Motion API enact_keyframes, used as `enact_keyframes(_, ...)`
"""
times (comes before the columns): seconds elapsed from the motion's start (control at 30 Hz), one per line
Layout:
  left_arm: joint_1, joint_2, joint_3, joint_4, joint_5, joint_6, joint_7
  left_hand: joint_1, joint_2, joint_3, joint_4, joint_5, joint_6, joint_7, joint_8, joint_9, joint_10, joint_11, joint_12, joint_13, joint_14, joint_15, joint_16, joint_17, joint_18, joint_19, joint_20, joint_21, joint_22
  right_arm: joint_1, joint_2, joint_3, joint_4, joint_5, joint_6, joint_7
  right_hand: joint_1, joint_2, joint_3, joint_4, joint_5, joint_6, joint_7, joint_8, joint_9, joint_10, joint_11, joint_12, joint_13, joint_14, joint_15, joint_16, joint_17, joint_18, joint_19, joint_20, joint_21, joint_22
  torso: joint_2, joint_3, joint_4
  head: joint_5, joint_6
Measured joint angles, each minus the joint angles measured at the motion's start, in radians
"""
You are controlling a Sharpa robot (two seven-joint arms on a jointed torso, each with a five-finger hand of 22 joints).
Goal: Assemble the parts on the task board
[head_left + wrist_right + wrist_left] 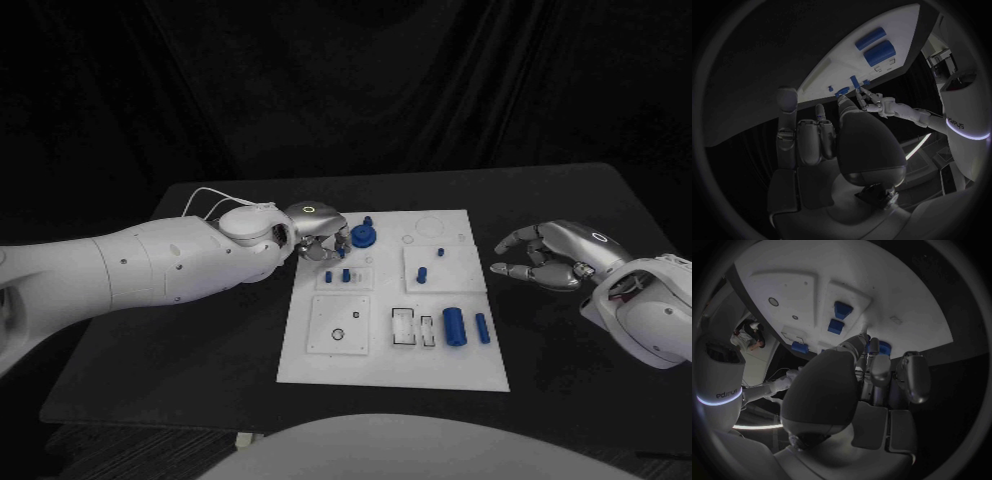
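The white task board (pixel 389 355) lies in the middle of the black table. My left hand (pixel 317 238) hangs over the board's far left corner, its fingertips right beside a round blue part (pixel 365 236) with a short stem. In the left wrist view a blue piece (pixel 884 347) shows just behind the fingers (pixel 872 352); whether they grip it is hidden. Small blue pegs (pixel 338 275) and another peg (pixel 423 274) stand mid-board. Two blue cylinders (pixel 453 326) lie near the right edge. My right hand (pixel 555 260) hovers off the board's right side, fingers apart and holding nothing.
The board has a square recessed plate (pixel 340 324) at its near left and small rectangular slots (pixel 411 328) beside the cylinders. Bare black table (pixel 577 200) surrounds the board, with dark curtain behind. The table's right edge runs close behind my right arm.
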Motion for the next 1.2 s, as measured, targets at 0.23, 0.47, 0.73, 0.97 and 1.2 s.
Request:
enact_keyframes(0.23, -0.001, -0.002, 0.000, 0.004, 0.000, 0.010, 0.000, 0.000, 0.000, 0.000, 0.000, 0.000, 0.000, 0.000, 0.000, 0.000, 0.000, 0.000, 0.000, 0.000, 0.000, 0.000, 0.000, -0.001, 0.000, -0.004, 0.004, 0.000, 0.001, 0.000, 0.000, 0.000, 0.000, 0.000, 0.000, 0.000, 0.000, 0.000, 0.000, 0.000, 0.000, 0.000, 0.000, 0.000, 0.000, 0.000, 0.000, 0.001, 0.000, 0.000, 0.000, 0.000, 0.000, 0.000, 0.000, 0.000, 0.000, 0.000, 0.000, 0.0001, 0.0009, -0.003, 0.000)
enact_keyframes(0.47, -0.001, -0.005, 0.000, 0.010, 0.000, 0.016, -0.001, 0.000, 0.000, 0.000, 0.000, 0.000, 0.000, 0.000, 0.000, 0.000, 0.000, 0.000, 0.000, -0.001, -0.004, -0.004, 0.000, -0.004, 0.000, -0.004, 0.004, 0.000, 0.001, 0.000, 0.000, 0.000, 0.000, 0.000, 0.000, 0.000, 0.000, 0.000, 0.000, 0.000, 0.000, 0.000, 0.000, 0.000, 0.000, 0.000, 0.000, 0.001, 0.000, 0.000, 0.000, 0.000, 0.000, 0.000, 0.000, 0.000, 0.000, 0.000, 0.000, 0.0001, 0.0009, -0.006, 0.000)
enact_keyframes(0.73, -0.002, 0.003, 0.000, 0.005, 0.000, 0.022, -0.001, 0.000, 0.000, 0.000, 0.000, 0.000, 0.000, 0.000, -0.004, 0.000, 0.000, 0.000, 0.000, -0.001, -0.005, -0.002, -0.004, -0.007, 0.000, -0.004, 0.004, -0.004, 0.001, -0.001, 0.000, 0.000, -0.001, 0.000, 0.001, 0.000, 0.000, 0.000, 0.000, 0.000, 0.000, 0.000, 0.000, 0.000, 0.000, 0.000, 0.000, 0.004, 0.000, 0.000, 0.000, 0.000, 0.000, 0.000, 0.000, 0.000, 0.000, 0.000, 0.000, 0.0003, 0.0018, -0.007, 0.000)
enact_keyframes(0.97, -0.003, 0.012, 0.000, -0.005, 0.000, 0.026, -0.001, -0.004, -0.004, 0.000, 0.000, 0.000, 0.000, 0.000, -0.004, 0.000, 0.000, 0.000, -0.004, -0.004, -0.007, 0.000, -0.004, -0.008, 0.000, -0.004, 0.004, -0.004, 0.001, -0.001, 0.000, 0.000, -0.001, 0.000, 0.001, 0.000, 0.000, 0.000, 0.000, 0.000, 0.000, 0.000, 0.000, 0.000, 0.000, 0.000, 0.000, 0.005, -0.001, 0.000, 0.000, 0.000, 0.000, 0.000, 0.000, 0.000, 0.000, 0.000, 0.000, 0.0003, 0.0023, -0.010, 0.000)
enact_keyframes(1.2, -0.004, 0.018, 0.000, -0.012, 0.000, 0.028, -0.001, -0.004, -0.004, 0.000, 0.000, 0.000, 0.000, 0.000, -0.004, -0.001, 0.000, 0.000, -0.004, -0.004, -0.011, -0.004, -0.004, -0.008, 0.000, -0.003, 0.004, -0.008, 0.001, -0.001, -0.001, 0.000, 0.000, 0.000, 0.001, 0.000, 0.000, 0.000, 0.000, 0.000, 0.000, 0.000, 0.000, 0.000, 0.000, 0.000, 0.000, 0.005, -0.001, 0.000, 0.000, 0.000, 0.000, 0.000, 0.000, 0.000, 0.000, 0.000, -0.001, 0.0008, 0.0018, -0.010, 0.000)
